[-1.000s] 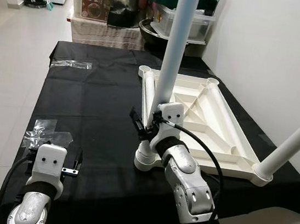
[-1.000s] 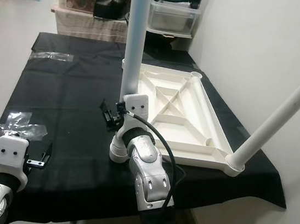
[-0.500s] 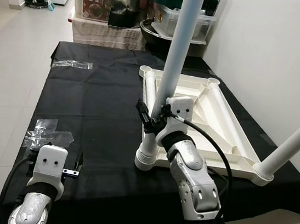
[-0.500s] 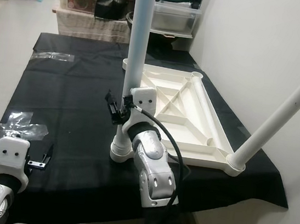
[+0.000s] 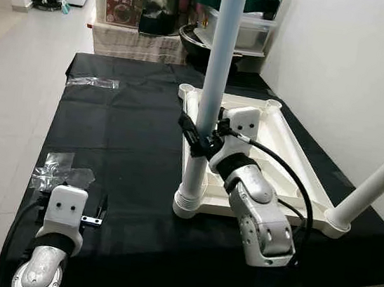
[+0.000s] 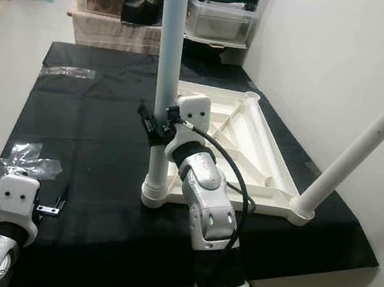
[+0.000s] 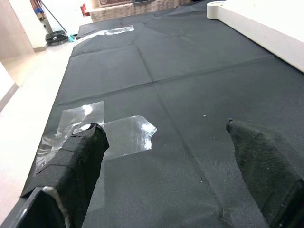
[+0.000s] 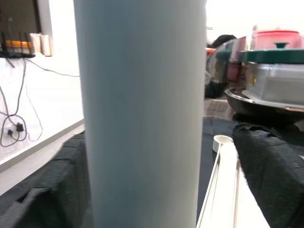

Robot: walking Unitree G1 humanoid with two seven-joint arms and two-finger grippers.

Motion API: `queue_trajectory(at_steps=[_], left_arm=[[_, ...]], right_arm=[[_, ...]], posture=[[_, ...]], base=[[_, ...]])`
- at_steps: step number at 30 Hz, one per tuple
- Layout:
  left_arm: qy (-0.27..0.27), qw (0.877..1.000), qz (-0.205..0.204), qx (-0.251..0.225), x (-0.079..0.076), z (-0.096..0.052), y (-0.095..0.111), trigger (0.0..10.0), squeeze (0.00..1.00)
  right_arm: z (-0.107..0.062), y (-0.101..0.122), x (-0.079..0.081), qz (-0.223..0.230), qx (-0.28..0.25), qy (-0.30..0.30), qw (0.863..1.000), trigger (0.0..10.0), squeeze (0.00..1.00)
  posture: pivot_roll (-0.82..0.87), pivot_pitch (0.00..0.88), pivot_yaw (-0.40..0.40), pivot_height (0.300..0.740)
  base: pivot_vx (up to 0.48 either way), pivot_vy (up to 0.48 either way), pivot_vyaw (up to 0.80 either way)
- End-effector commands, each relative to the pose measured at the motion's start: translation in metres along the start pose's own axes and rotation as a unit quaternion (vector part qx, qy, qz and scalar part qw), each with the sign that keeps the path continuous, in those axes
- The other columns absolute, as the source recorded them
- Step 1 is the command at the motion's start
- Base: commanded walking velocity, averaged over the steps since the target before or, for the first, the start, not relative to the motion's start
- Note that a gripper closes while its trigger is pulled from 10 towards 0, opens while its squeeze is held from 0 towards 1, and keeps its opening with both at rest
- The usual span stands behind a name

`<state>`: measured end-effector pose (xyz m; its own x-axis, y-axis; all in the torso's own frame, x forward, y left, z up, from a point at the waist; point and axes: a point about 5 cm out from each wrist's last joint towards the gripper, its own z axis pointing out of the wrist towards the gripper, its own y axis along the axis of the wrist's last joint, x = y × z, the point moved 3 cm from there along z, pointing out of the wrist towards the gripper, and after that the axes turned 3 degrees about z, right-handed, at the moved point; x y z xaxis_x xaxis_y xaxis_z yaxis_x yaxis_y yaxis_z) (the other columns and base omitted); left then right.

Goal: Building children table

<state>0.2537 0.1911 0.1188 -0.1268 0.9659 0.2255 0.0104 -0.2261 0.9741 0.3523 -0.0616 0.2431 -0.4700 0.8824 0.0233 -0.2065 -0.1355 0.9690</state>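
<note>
Upturned tabletop (image 5: pixel 285 163) on cloth-covered table (image 5: pixel 123 127), upright leg (image 5: pixel 212 89) at its near-left corner, plastic wrap (image 5: pixel 61 169) far left

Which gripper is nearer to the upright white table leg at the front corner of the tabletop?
The right. The right gripper is at the upright table leg, one finger on each side. The left gripper rests low over the black cloth, well apart from the leg.

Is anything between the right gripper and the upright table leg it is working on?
Nothing visible does. The right gripper is right at the upright white leg, one black finger to each side of it, above the socket at the near corner of the upturned tabletop.
</note>
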Motion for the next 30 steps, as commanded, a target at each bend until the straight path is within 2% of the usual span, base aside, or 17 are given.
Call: queue_trajectory(at_steps=[1,11,13,15,16,17,18,19,24,30], left_arm=[[-0.010,1.000,-0.002,0.002,-0.005,0.001,-0.003,10.0,0.00],[-0.013,1.000,-0.002,0.002,-0.006,0.001,-0.003,10.0,0.00],[-0.015,1.000,-0.002,0.002,-0.007,0.001,-0.003,10.0,0.00],[-0.015,1.000,-0.002,0.003,-0.007,0.001,-0.003,10.0,0.00],[-0.014,1.000,-0.002,0.003,-0.007,0.001,-0.004,10.0,0.00],[-0.014,1.000,-0.002,0.003,-0.007,0.001,-0.004,10.0,0.00],[-0.014,1.000,-0.003,0.003,-0.007,0.001,-0.004,10.0,0.00],[-0.014,1.000,-0.003,0.004,-0.007,0.000,-0.004,10.0,0.00],[-0.014,1.000,-0.003,0.005,-0.007,-0.001,-0.005,10.0,0.00],[-0.014,1.000,-0.002,0.005,-0.006,-0.002,-0.005,10.0,0.00]], right_arm=[[0.001,-0.001,0.000,0.003,0.010,0.011,1.000,10.0,1.00],[0.005,-0.007,-0.005,0.006,0.050,0.070,0.996,10.0,1.00],[0.011,-0.005,-0.018,-0.008,0.059,0.086,0.995,10.0,1.00],[0.014,-0.004,-0.024,-0.016,0.062,0.089,0.994,10.0,1.00],[0.017,-0.003,-0.029,-0.022,0.068,0.094,0.993,10.0,0.95],[0.017,-0.003,-0.029,-0.022,0.068,0.094,0.993,10.0,0.95],[0.019,-0.004,-0.033,-0.027,0.074,0.095,0.992,10.0,0.23],[0.020,-0.004,-0.035,-0.029,0.078,0.100,0.991,10.0,0.00],[0.021,-0.004,-0.036,-0.017,0.091,0.122,0.988,10.0,0.00],[0.017,-0.009,-0.033,-0.004,0.112,0.178,0.978,10.0,0.00]], posture=[[0.08,0.000,-0.098,0.740],[0.07,0.000,-0.094,0.740],[0.07,0.000,-0.099,0.740],[0.07,0.000,-0.099,0.740],[0.08,0.000,-0.101,0.740],[0.08,0.000,-0.101,0.740],[0.08,0.000,-0.102,0.740],[0.08,0.000,-0.102,0.740],[0.08,0.000,-0.104,0.740],[0.08,0.000,-0.105,0.740]], base=[[0.000,0.000,0.00],[0.000,0.000,0.00],[0.000,0.000,0.00],[0.000,0.000,0.00],[0.000,0.000,0.00],[0.000,0.000,0.00],[0.000,0.000,0.00],[0.000,0.000,0.00],[0.000,0.000,0.00],[0.000,0.000,0.00]])
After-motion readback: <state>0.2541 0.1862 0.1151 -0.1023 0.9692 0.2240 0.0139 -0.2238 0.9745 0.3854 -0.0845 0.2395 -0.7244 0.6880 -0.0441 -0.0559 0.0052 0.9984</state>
